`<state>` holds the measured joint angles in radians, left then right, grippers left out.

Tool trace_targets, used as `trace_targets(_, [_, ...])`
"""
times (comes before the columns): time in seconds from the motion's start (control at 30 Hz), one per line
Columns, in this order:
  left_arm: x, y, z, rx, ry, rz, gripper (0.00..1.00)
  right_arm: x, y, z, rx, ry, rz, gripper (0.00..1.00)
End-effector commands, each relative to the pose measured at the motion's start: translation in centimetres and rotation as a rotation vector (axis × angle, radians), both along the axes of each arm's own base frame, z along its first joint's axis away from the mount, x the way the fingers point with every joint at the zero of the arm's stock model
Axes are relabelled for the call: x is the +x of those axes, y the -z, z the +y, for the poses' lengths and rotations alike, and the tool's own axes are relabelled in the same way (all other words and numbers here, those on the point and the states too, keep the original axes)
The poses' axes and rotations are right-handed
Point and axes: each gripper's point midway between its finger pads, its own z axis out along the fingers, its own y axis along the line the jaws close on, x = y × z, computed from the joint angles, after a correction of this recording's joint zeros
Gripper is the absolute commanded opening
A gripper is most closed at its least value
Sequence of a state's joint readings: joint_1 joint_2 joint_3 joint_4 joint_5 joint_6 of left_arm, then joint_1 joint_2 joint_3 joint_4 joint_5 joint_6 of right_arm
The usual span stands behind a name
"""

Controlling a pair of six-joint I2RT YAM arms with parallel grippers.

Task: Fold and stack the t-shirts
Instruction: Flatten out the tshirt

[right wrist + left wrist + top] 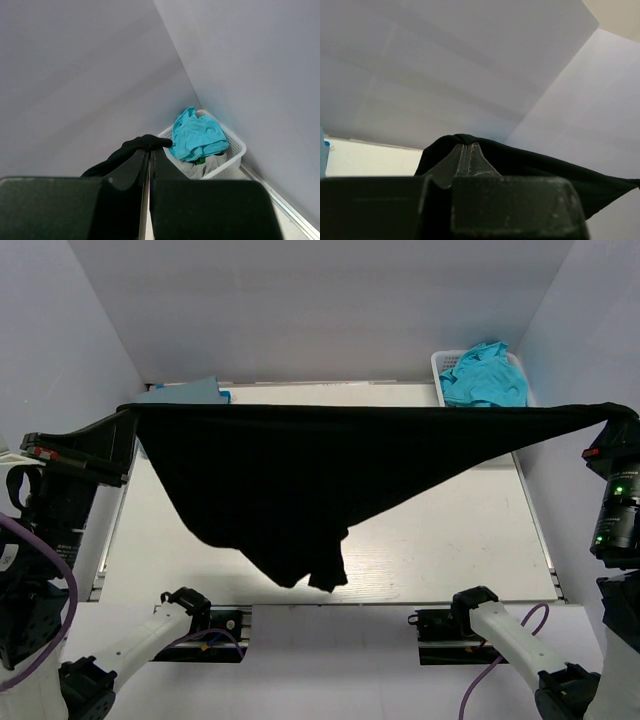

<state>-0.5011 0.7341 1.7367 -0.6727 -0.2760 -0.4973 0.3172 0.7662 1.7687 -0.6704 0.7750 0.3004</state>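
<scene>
Top external: black t-shirt (300, 470) taut, aloft

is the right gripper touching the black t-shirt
Touching. The right wrist view shows the right gripper shut on the black t-shirt, cloth bunched at its tip; the top view shows the shirt stretched taut from it.

End effectors (130, 412) (620, 414) clamped, raised, wide apart

The stretched t-shirt (300, 480) is hanging above the table (450, 540), spanning it side to side. The left gripper (128, 412) is gripping its left end, the right gripper (615, 412) its right end. Behind its right part, the basket (440, 362) is holding a crumpled t-shirt (485, 375). Behind its left part, a folded t-shirt (190, 392) is lying on the table.
</scene>
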Motion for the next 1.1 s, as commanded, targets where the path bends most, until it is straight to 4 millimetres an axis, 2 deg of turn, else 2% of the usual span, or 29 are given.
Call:
trace_targets(0.0, [0.6,-0.6,0.1,-0.006,-0.021,-0.017,0.0,0.0,-0.9,-0.8,-0.001,0.054,-0.028,0.0])
trace_targets(0.1, [2.4,0.7,-1.1,0.012,-0.009,0.027,0.0,2.0,0.7,-0.1,-0.007,0.051,0.026,0.0])
trace_targets(0.13, [3.3,1.6,-1.6,0.027,-0.009,0.054,0.0,3.4,1.6,0.4,-0.018,0.045,0.061,0.0])
trace_targets(0.17, [4.8,2.6,-2.2,0.045,-0.018,0.093,0.0,4.7,3.0,0.9,-0.036,0.041,0.103,0.0])
trace_targets(0.2, [6.4,4.4,-2.8,0.059,-0.032,0.147,0.0,5.5,3.4,1.3,-0.038,0.031,0.112,0.0])
trace_targets(0.23, [7.6,5.8,-3.2,0.067,-0.043,0.189,0.0,7.9,5.5,2.6,-0.059,-0.001,0.185,0.0])
trace_targets(0.27, [9.1,7.3,-3.3,0.083,-0.079,0.236,0.0,8.8,6.6,3.1,-0.065,-0.011,0.226,0.0])
trace_targets(0.3, [11.7,10.8,-4.5,0.123,-0.098,0.332,0.0,10.2,9.0,3.7,-0.074,-0.023,0.29,0.0])
trace_targets(0.33, [13.3,12.6,-4.7,0.144,-0.129,0.376,0.0,11.9,10.7,4.6,-0.071,-0.045,0.337,0.0])
trace_targets(0.37, [15.0,14.6,-4.1,0.167,-0.203,0.432,0.0,13.5,12.2,5.5,-0.075,-0.062,0.379,0.0])
trace_targets(0.4, [18.0,19.1,-4.9,0.222,-0.251,0.547,0.0,15.4,15.4,6.3,-0.084,-0.081,0.45,0.0])
trace_targets(0.43, [19.4,21.3,-4.9,0.252,-0.299,0.61,0.0,16.2,16.7,6.7,-0.082,-0.091,0.478,0.0])
trace_targets(0.47, [21.0,23.2,-4.3,0.272,-0.37,0.659,0.0,18.4,19.3,7.8,-0.094,-0.118,0.551,0.0])
trace_targets(0.5, [22.2,25.8,-4.6,0.32,-0.384,0.726,0.0,19.3,20.8,8.2,-0.099,-0.13,0.579,0.0])
trace_targets(0.53, [24.6,29.7,-5.4,0.372,-0.398,0.818,0.0,20.1,22.0,8.6,-0.103,-0.142,0.61,0.0])
trace_targets(0.57, [25.8,31.7,-5.4,0.395,-0.406,0.864,0.0,22.3,24.8,9.2,-0.122,-0.157,0.689,0.0])
trace_targets(0.63, [28.5,34.2,-5.9,0.404,-0.403,0.904,0.0,24.1,25.3,9.7,-0.141,-0.174,0.713,0.0])
trace_targets(0.67, [30.5,37.7,-6.5,0.431,-0.397,0.961,0.0,26.0,29.4,9.9,-0.164,-0.166,0.835,0.0])
trace_targets(0.7, [32.3,37.9,-6.1,0.413,-0.403,0.969,0.0,26.6,30.4,9.9,-0.175,-0.16,0.872,0.0])
trace_targets(0.77, [34.9,39.7,-6.1,0.409,-0.406,0.995,0.02,29.2,31.0,9.7,-0.196,-0.136,0.909,0.0])
trace_targets(0.8, [37.2,41.3,-6.4,0.428,-0.412,1.008,0.14,30.4,32.9,9.4,-0.211,-0.116,0.957,0.0])
trace_targets(0.83, [38.3,42.1,-6.1,0.442,-0.411,1.025,0.25,32.3,32.7,9.4,-0.221,-0.107,0.969,0.0])
trace_targets(0.87, [40.1,40.7,-6.6,0.452,-0.405,0.985,0.41,33.0,33.1,9.6,-0.22,-0.108,0.982,0.0])
trace_targets(0.9, [40.5,41.5,-6.2,0.473,-0.403,1.018,0.65,35.1,35.3,9.3,-0.224,-0.102,1.029,0.0])
trace_targets(0.93, [41.2,44.3,-6.6,0.501,-0.392,1.071,0.94,34.8,36.4,9.6,-0.235,-0.112,1.091,0.0])
trace_targets(0.97, [42.3,42.9,-6.3,0.481,-0.402,1.048,1.0,35.9,35.0,10.0,-0.231,-0.117,1.061,0.09])
trace_targets(1.0, [42.1,43.5,-6.7,0.502,-0.369,1.076,1.0,37.3,36.7,10.5,-0.232,-0.135,1.091,0.41])
trace_targets(1.03, [42.3,43.6,-7.0,0.498,-0.357,1.075,1.0,37.3,36.5,10.6,-0.24,-0.151,1.114,0.6])
trace_targets(1.07, [42.2,43.3,-6.5,0.49,-0.356,1.075,1.0,37.4,35.6,10.7,-0.238,-0.151,1.098,0.71])
